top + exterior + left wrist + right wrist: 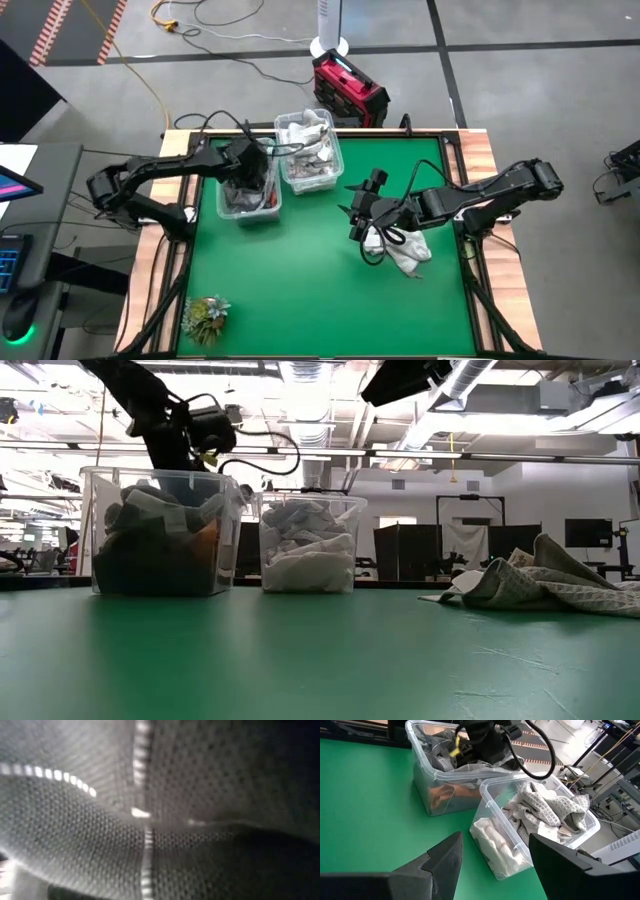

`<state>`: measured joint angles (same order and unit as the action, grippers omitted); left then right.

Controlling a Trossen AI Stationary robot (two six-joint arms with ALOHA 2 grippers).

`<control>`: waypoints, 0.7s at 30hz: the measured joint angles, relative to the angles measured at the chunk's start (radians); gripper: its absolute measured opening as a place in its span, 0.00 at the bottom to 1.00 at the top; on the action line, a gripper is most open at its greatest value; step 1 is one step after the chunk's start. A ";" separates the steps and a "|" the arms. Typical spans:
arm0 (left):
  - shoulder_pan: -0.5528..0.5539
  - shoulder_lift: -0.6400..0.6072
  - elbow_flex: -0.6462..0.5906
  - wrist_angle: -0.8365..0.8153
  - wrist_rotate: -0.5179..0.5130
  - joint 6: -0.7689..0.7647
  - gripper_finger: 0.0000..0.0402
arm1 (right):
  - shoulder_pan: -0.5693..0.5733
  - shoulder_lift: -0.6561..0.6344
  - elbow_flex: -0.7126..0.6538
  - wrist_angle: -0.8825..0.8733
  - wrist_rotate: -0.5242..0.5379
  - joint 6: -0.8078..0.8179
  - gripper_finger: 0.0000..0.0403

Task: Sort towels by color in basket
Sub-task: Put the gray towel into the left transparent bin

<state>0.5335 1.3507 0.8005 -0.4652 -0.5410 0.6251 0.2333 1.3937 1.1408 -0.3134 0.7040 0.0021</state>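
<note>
The sorting is judged to be nearly finished. On the left, a clear plastic bin (249,195) is filled with dark grey and rust-orange towels (160,545), and just beside it a second clear bin (311,152) is packed with white and pale patterned towels (305,545). Only one towel is seen outside the bins: a grey plaid towel (405,249) left crumpled on the green worktop (300,280), well apart from both bins, so a single transfer appears to remain. A small green plant (205,318) lies at the near left corner of the worktop, apart from the towels. The left gripper (245,170) is lowered into the dark-towel bin with its fingers fully closed; only woven cloth pressed close is shown by its wrist camera, and whether that cloth is pinched cannot be told. The right gripper (362,222) is held partly open and empty, poised above the worktop beside the plaid towel.
</note>
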 joint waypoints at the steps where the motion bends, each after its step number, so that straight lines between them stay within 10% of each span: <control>1: -0.017 -0.005 0.000 0.001 -0.029 0.012 0.00 | 0.000 0.000 0.000 0.000 0.000 0.000 0.64; 21: -0.145 -0.169 0.072 -0.156 -0.168 -0.045 0.00 | -0.007 0.000 0.000 -0.007 0.000 0.011 0.64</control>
<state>0.3883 1.1813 0.8722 -0.6209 -0.7095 0.5802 0.2264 1.3937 1.1408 -0.3202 0.7040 0.0133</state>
